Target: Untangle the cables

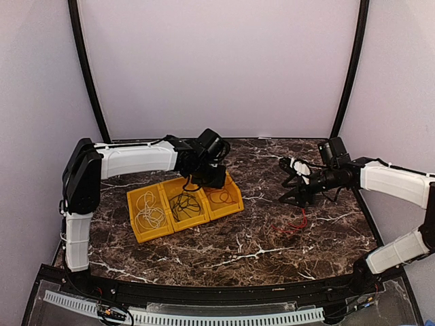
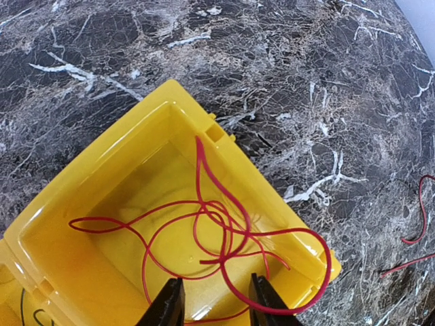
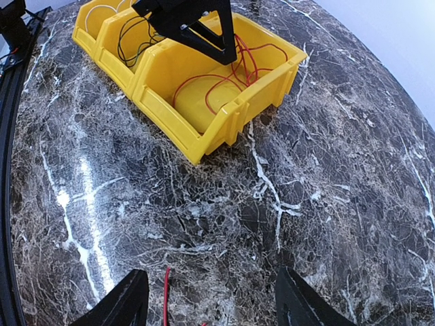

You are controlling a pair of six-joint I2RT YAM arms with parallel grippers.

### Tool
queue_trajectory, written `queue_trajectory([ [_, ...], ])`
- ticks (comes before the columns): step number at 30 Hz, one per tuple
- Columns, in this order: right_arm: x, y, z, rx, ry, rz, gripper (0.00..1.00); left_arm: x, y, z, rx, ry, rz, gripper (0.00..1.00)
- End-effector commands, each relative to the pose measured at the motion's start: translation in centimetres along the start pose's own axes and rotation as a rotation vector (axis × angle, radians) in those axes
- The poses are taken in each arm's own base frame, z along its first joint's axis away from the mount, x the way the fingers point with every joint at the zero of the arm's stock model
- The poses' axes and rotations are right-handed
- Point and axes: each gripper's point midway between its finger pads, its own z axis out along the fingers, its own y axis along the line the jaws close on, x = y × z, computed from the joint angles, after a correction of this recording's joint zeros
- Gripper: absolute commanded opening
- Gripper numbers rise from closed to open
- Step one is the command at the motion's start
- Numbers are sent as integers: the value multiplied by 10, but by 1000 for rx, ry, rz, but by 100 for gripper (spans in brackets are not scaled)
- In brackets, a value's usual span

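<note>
From above, three yellow bins sit side by side left of centre on the marble table. The left one holds the white cable, the middle one the black cable, the right one a red cable. The left gripper hangs over that right bin. The right gripper hovers at right of centre, above a separate red strand lying on the bare table (whether it joins the binned red cable cannot be told).

The left wrist view shows the red cable as loose, overlapping loops on the bin floor, with one loop arching up towards the camera. The fingertips stand moderately apart at the bottom edge and clamp nothing.

In the right wrist view the jaws are spread wide at the bottom of the frame. The end of the red strand lies on the table between them, ungripped.

The wires look very light, limp and thin, so they will likely snag on one another and slip from a loose pinch. A single stretch away from the crossings, such as the raised loop or the strand's free end, seems the best hold.
</note>
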Motion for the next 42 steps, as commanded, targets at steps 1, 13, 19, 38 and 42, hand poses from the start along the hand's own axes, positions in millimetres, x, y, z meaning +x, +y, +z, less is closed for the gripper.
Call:
queue_trajectory([
  [1,-5,-9,-3,35,-3,-5,66,-15,9,-21,-58,-33,7,39],
  [13,-9,-36,-22,187,9,1,67,-31,4,-77,-22,-153,22,50],
  [19,-8,-57,-59,316,96,60,67,-33,-36,-111,117,-284,160,50],
  [38,91,-44,-89,519,395,208,74,37,-237,-76,707,-374,310,60],
  [42,106,-57,-93,617,408,251,74,47,-262,-41,723,-332,259,60],
])
